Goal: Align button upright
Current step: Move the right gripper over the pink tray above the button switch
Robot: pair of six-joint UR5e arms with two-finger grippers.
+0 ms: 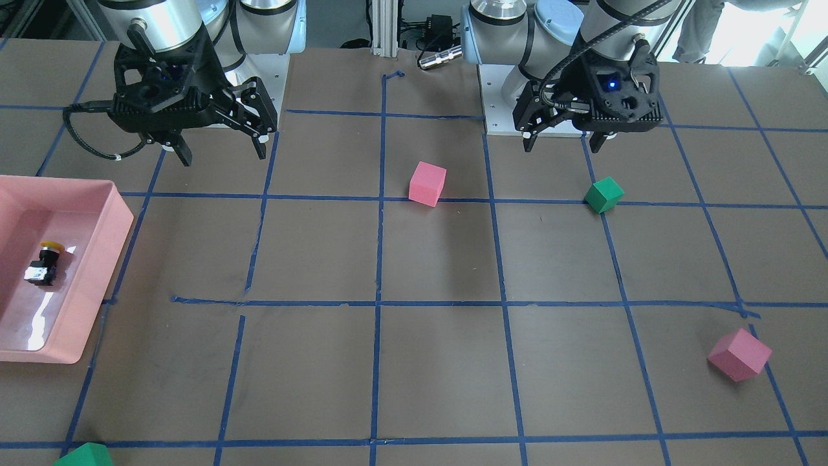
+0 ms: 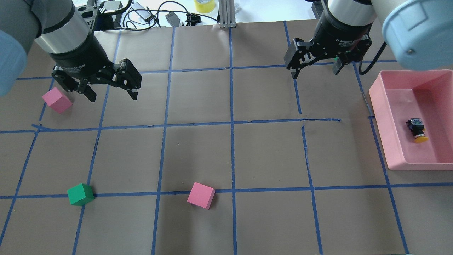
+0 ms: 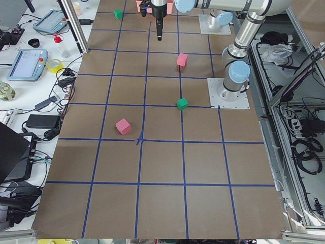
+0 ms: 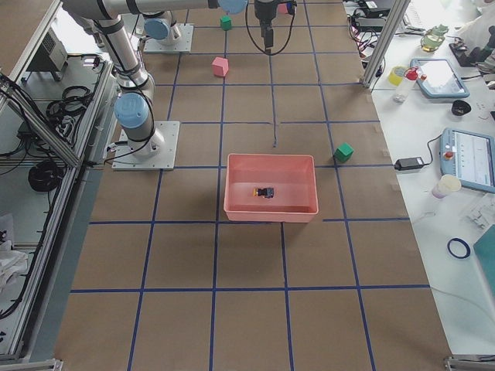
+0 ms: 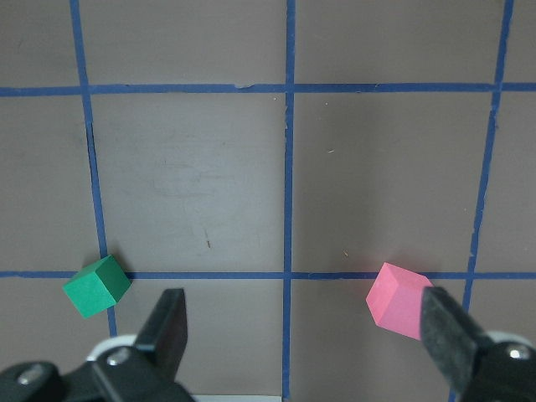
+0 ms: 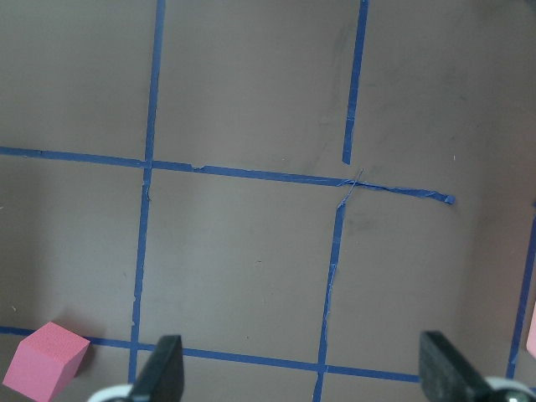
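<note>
The button (image 2: 417, 130) lies on its side on the floor of the pink tray (image 2: 380, 117) at the table's right. Its yellow cap points toward the robot and its black body points away. It also shows in the front view (image 1: 44, 264) and small in the right side view (image 4: 265, 192). My right gripper (image 2: 314, 74) is open and empty, hanging above the table left of the tray. My left gripper (image 2: 113, 98) is open and empty over the left half (image 1: 563, 147). Both wrist views show spread fingers (image 5: 167, 327) (image 6: 163, 368) with nothing between them.
A pink cube (image 2: 56, 100) lies just left of the left gripper. A green cube (image 2: 80, 194) and a second pink cube (image 2: 201, 195) lie nearer the robot. Another green cube (image 1: 84, 456) sits at the far edge past the tray. Blue tape lines grid the brown table.
</note>
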